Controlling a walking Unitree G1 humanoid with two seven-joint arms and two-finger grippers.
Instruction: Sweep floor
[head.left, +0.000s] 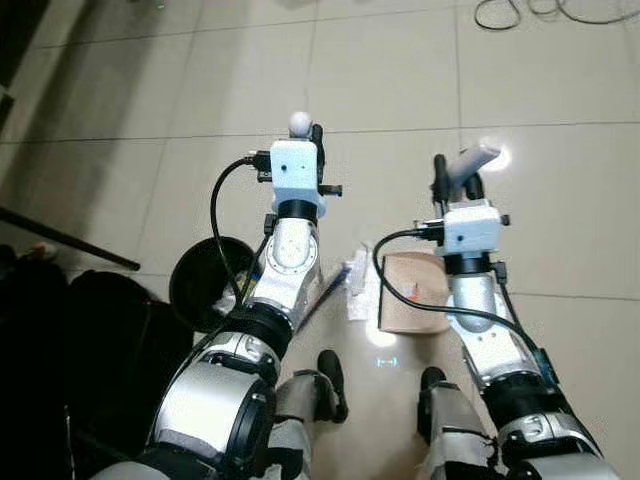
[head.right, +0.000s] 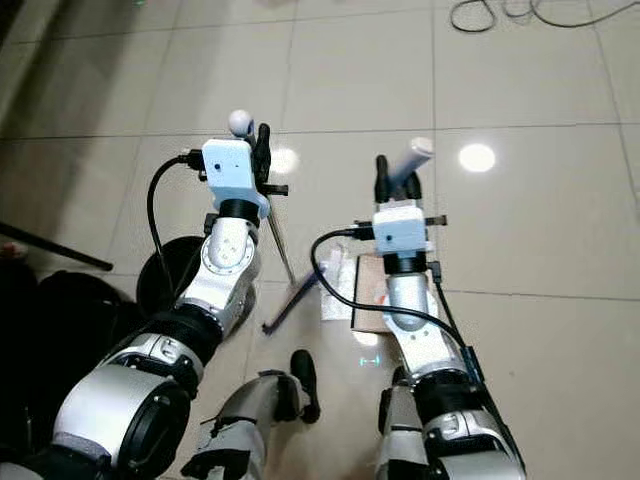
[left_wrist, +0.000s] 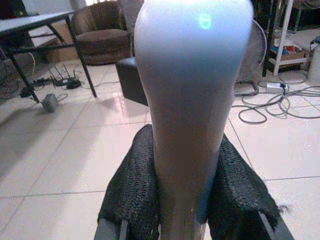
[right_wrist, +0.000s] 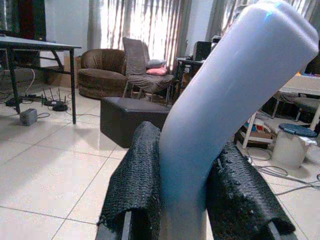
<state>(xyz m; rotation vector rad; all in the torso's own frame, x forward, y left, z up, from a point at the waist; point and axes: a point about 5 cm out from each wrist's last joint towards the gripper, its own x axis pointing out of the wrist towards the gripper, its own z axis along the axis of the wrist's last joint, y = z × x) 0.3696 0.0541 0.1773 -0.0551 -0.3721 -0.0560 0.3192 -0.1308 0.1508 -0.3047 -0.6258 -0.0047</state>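
Sweeping is underway: left end effector (head.right: 262, 135) pinches the broom handle (head.right: 240, 122), right end effector (head.right: 390, 172) pinches the dustpan handle (head.right: 412, 158); next, brush the near paper scraps (head.right: 335, 285) rightward into the dustpan (head.right: 368, 290).

Ahead of both arms the tiled floor (head.left: 400, 90) lies open, with room to pass forward and to the right. A cable (head.left: 520, 12) loops at the far edge. Near the feet, the dustpan's pan (head.left: 412, 292) and crumpled paper (head.left: 358, 285) lie between the arms; a black bin (head.left: 205, 282) and a dark bag (head.left: 90, 340) crowd the left.
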